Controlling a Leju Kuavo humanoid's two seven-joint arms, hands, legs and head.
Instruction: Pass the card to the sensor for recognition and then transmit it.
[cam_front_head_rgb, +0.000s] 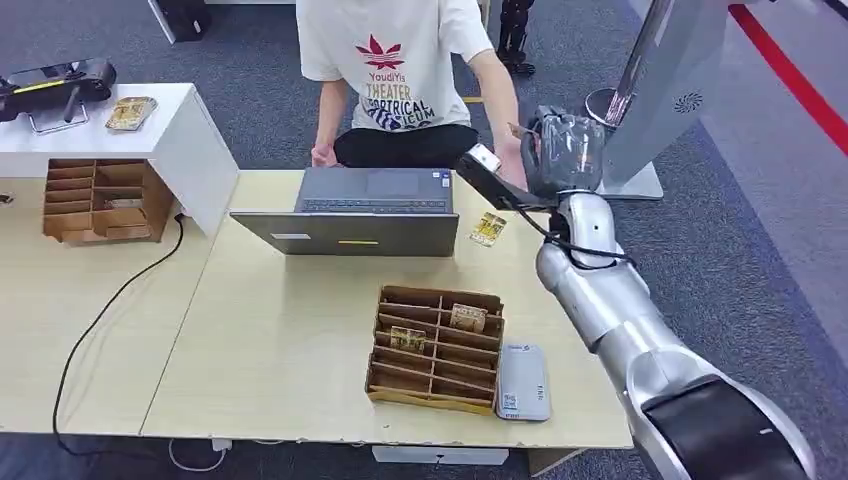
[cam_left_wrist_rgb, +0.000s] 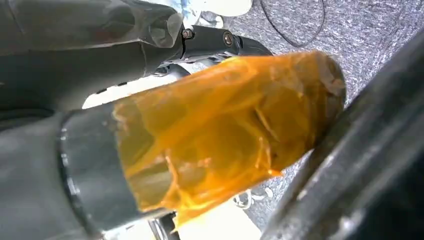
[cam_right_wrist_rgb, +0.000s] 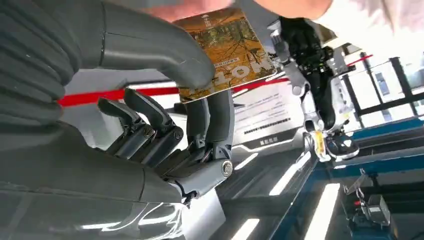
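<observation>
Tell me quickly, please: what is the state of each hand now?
Left hand: open, holding nothing.
Right hand: holding the card, pinched between thumb and fingers, raised near the person's hand.

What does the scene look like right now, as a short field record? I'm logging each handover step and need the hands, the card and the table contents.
right hand: raised beyond the table's far right corner, pinching the card between thumb and fingers
person: seated behind the laptop, a hand reaching to the card
left hand: wrapped in orange film, holds nothing visible
card organizer: on the table, cards in some slots
white device: flat beside the organizer
loose card: on the table by the laptop
</observation>
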